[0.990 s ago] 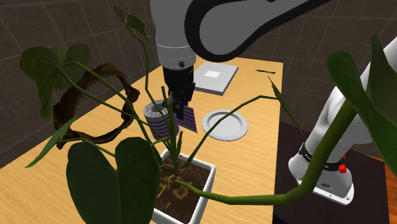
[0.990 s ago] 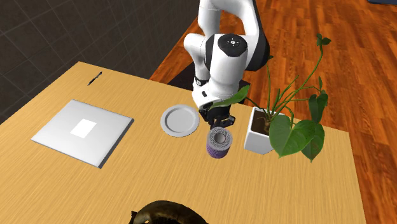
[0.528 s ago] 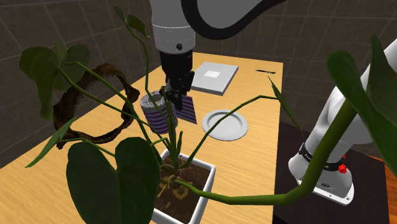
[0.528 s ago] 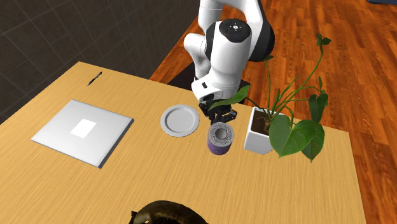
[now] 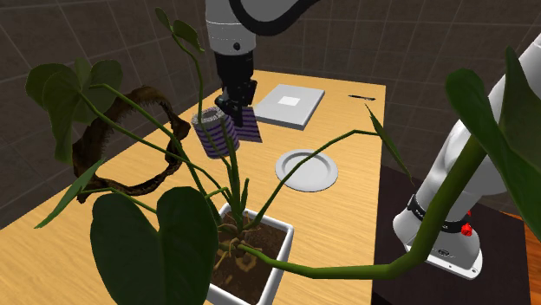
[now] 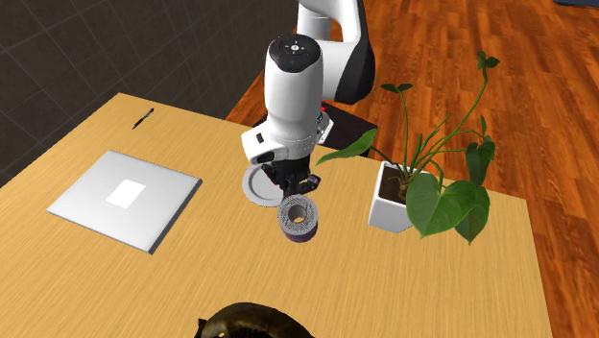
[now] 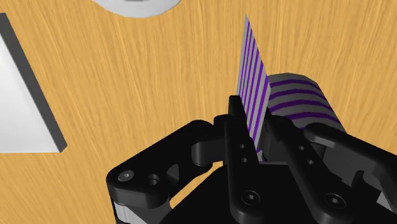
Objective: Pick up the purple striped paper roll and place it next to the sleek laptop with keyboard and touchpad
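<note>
The paper roll (image 5: 217, 136), grey with purple stripes, hangs above the wooden table (image 5: 347, 130) with a loose striped flap (image 5: 250, 127) sticking out of it. My black gripper (image 5: 238, 106) is shut on that flap. In the wrist view the fingers (image 7: 236, 124) clasp the flap (image 7: 253, 76), with the roll's body (image 7: 299, 98) just beyond them. In the second exterior view the gripper (image 6: 296, 182) holds the roll (image 6: 298, 219) beside the plate. The laptop (image 5: 290, 106) is a closed light-grey slab lying farther along the table (image 6: 125, 199), its corner (image 7: 25, 108) seen from the wrist.
A white plate (image 5: 306, 170) lies close under the arm (image 6: 255, 188). A potted plant with long leaves stands in a white pot (image 6: 392, 197) near the stand and screens part of the shoulder view. A dark pen (image 6: 143, 118) lies past the laptop. A brown twig ring (image 5: 121, 147) rests at the table's edge.
The arm has raised the roll off the table and carried it away from the plant pot toward the laptop, leftward in the second exterior view. The grip on the flap has held.
</note>
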